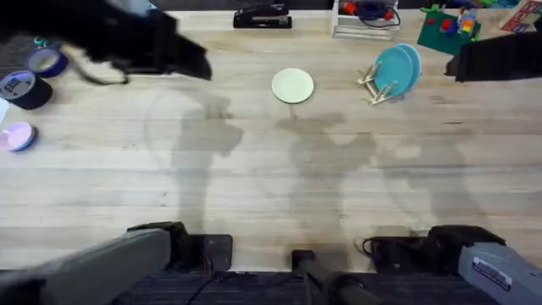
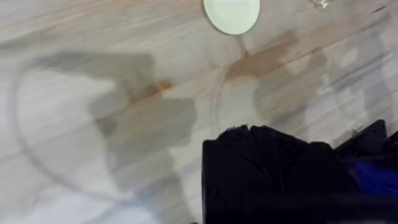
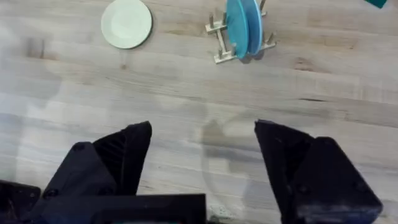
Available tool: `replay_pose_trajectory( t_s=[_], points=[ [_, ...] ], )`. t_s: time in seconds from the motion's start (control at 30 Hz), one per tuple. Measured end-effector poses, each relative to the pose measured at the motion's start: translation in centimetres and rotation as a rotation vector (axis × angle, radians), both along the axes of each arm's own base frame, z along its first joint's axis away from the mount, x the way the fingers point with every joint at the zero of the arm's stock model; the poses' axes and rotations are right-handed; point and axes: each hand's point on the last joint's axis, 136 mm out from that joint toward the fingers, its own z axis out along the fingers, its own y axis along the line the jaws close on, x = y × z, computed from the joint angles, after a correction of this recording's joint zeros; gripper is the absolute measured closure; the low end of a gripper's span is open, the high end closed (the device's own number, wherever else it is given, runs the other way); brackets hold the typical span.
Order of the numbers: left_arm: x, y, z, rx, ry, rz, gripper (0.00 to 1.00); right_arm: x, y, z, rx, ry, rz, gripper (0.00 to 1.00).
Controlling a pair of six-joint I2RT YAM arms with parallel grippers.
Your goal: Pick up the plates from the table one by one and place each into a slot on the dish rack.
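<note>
Pale cream-yellow plate (image 1: 293, 85), round, plain, flat

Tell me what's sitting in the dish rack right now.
Two blue plates stand on edge in the dish rack, one close behind the other. The front one covers most of the rear one. The cream plate lies on the table.

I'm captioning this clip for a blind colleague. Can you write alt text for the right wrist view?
A small wooden dish rack on a light wooden table holds two blue plates upright on edge, side by side. A cream plate lies flat on the table beside the rack, apart from it. The right gripper is open over bare wood, holding nothing.
</note>
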Motion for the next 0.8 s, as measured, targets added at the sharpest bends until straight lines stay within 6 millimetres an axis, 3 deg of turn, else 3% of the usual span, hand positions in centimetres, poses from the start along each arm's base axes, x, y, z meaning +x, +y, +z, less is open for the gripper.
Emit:
replay_pose_trajectory(
  t_s=[0.23,0.47,0.63,0.8],
  points=[
    [5.3,-4.5,-3.7,-0.061,0.046,-0.044,0.963,0.0,0.0,0.0,0.0,0.0,0.0,0.008],
    [9.2,-8.4,-7.7,-0.182,0.109,-0.062,0.963,0.0,0.0,0.0,0.0,0.0,0.0,0.007],
    [11.2,-9.6,-10.9,-0.229,0.163,-0.032,0.963,0.0,0.0,0.0,0.0,0.0,0.0,0.007],
    [12.7,-10.1,-12.5,-0.262,0.177,0.002,0.963,0.0,0.0,0.0,0.0,0.0,0.0,0.007]
  ],
)
